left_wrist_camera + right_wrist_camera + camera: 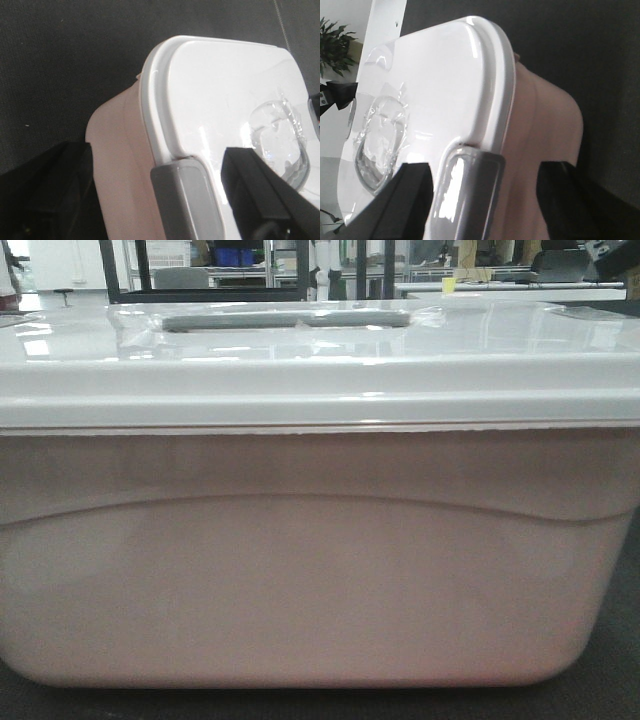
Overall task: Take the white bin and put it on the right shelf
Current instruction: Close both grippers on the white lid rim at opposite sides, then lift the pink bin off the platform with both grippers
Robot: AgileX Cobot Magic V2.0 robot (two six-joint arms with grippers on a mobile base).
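Observation:
The white bin [320,580] fills the front view, pinkish translucent with a curved embossed line, under a white lid [320,360] with a grey handle [285,318]. In the left wrist view the bin [225,85] shows end-on. My left gripper [158,180] is open, its black jaws standing either side of a grey latch [187,200], one over the lid and one along the tub wall. In the right wrist view the bin [435,75] shows from its other end. My right gripper [482,180] is open, straddling the other grey latch [470,195] the same way. The right shelf is not in view.
Dark carpet [60,60] lies behind the bin. Crinkled clear film [380,125] sits on the lid. Far back are a black frame [120,270], blue bins [234,256] and a table with a yellow item [449,285]. A plant [335,45] stands at the left of the right wrist view.

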